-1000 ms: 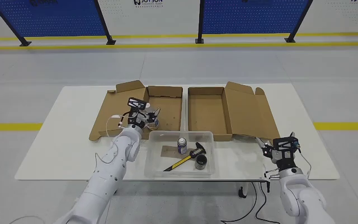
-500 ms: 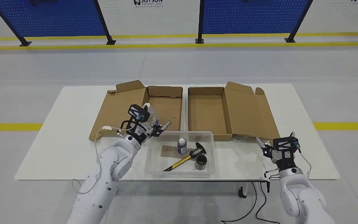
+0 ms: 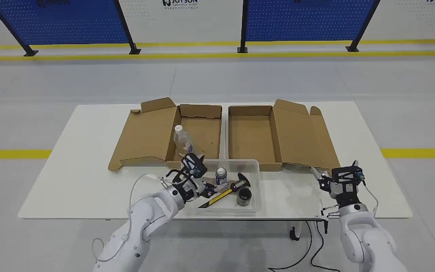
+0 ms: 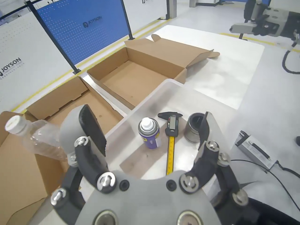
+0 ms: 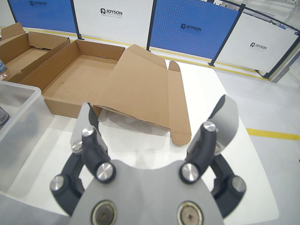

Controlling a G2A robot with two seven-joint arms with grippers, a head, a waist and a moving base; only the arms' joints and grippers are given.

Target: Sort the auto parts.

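1. Hovering over the near left part of a clear plastic bin [image 3: 217, 161], the left hand [image 4: 146, 118] has its two curved, black-padded fingers spread wide apart, with nothing between them.
2. Inside the bin, a small cylindrical spray can [image 4: 149, 133] with a white nozzle cap and a purple-blue label stands upright on a flat brown sheet [image 4: 140, 162].
3. Just beside the can lies a caliper [image 4: 170, 139], flat on the bin floor, with a black head, a small display and a long yellow scale.
4. Next to the caliper's head sits a short, dark metal cylinder [image 4: 192, 127], hollow through its middle.
5. A clear, crinkled plastic bottle [image 4: 35, 134] with a white ribbed cap leans in the left cardboard box [image 3: 146, 136], near the fold between tray and lid.
6. The right cardboard box [image 3: 255, 136] sits just beside the left one. Both are shallow, rectangular and of plain brown board, with their lids folded open onto the smooth white bench [image 3: 88, 156].
7. The right hand [image 5: 155, 106] is at the near right edge of the bench, well apart from the bin, its grey fingers spread open and holding nothing.
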